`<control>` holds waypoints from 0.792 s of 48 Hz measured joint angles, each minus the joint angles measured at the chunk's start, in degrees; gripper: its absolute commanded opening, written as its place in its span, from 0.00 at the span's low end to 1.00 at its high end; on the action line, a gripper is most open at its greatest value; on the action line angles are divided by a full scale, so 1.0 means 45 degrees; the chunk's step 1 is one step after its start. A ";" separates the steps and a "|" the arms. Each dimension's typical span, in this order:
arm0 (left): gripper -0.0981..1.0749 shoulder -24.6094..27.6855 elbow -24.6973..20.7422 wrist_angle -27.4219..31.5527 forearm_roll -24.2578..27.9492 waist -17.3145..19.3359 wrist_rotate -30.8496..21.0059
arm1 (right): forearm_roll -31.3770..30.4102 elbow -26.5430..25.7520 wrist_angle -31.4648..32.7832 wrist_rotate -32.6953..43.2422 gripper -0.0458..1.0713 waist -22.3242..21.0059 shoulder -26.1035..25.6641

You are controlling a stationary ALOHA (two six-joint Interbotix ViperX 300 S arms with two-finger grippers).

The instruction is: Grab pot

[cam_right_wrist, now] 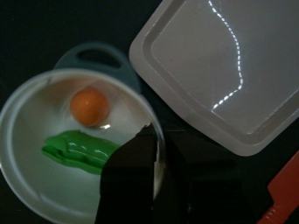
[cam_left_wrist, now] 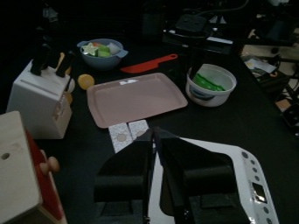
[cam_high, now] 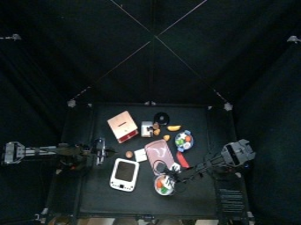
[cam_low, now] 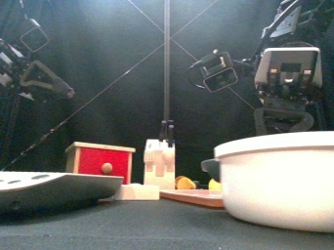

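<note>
Top view, small black table [cam_high: 97,200], cluttered, black curtains [cam_high: 47,70] all around

Pot [cam_high: 164,183] at tabletop [cam_high: 99,200] front edge, open from above. Pink tray [cam_high: 163,156] crowds it just behind; white gadget [cam_high: 125,174] near, toward the left edge. Back half of the tabletop is cluttered.
</note>
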 measured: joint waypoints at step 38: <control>0.56 0.0000 0.0000 0.0000 -0.0020 0.0020 -0.0020 | -0.0059 -0.0645 0.0723 0.0059 0.34 -0.0605 -0.0625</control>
